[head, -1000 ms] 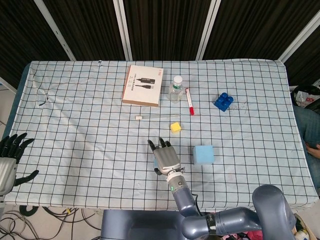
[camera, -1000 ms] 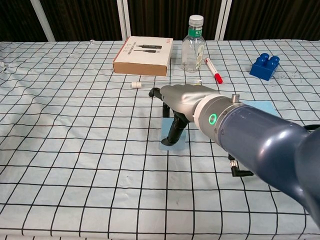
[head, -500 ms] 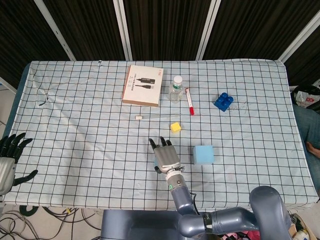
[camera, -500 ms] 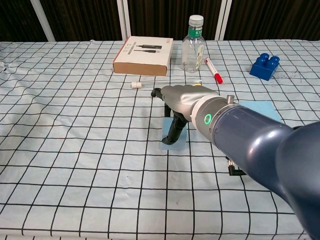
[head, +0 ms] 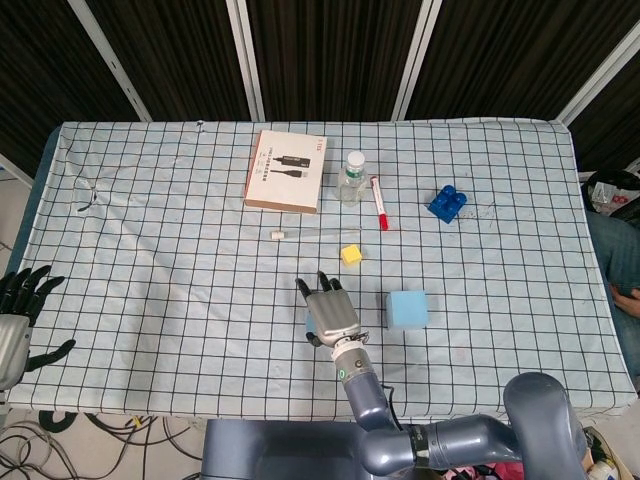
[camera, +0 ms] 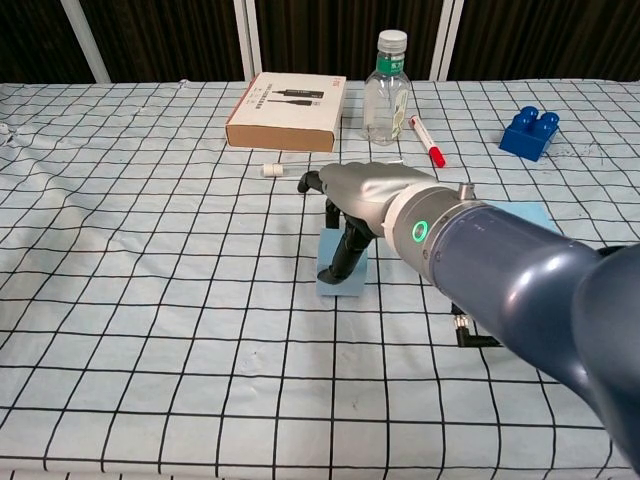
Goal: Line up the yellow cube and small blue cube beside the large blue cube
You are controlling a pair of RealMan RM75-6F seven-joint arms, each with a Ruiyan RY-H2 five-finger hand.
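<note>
My right hand [head: 331, 315] hangs over the small blue cube [camera: 338, 280] near the table's front middle. Its dark fingers [camera: 347, 252] reach down and hold the cube; in the head view only a sliver of the cube [head: 308, 320] shows at the hand's left. The large light blue cube [head: 408, 309] stands just to the right of the hand, partly behind my forearm in the chest view [camera: 525, 215]. The yellow cube [head: 351, 255] lies a little beyond the hand and is hidden in the chest view. My left hand [head: 18, 318] sits off the table's left edge, fingers spread and empty.
A brown box [head: 285, 170], a clear bottle [head: 351, 177], a red marker [head: 379, 203] and a dark blue studded brick [head: 448, 203] lie at the back. A small white cylinder [head: 278, 235] rests left of the yellow cube. A checked cloth [head: 150, 250] covers the table.
In the chest view more of the small blue cube's face shows under my right hand's fingers, as if raised or tipped slightly. The left hand has not moved.
</note>
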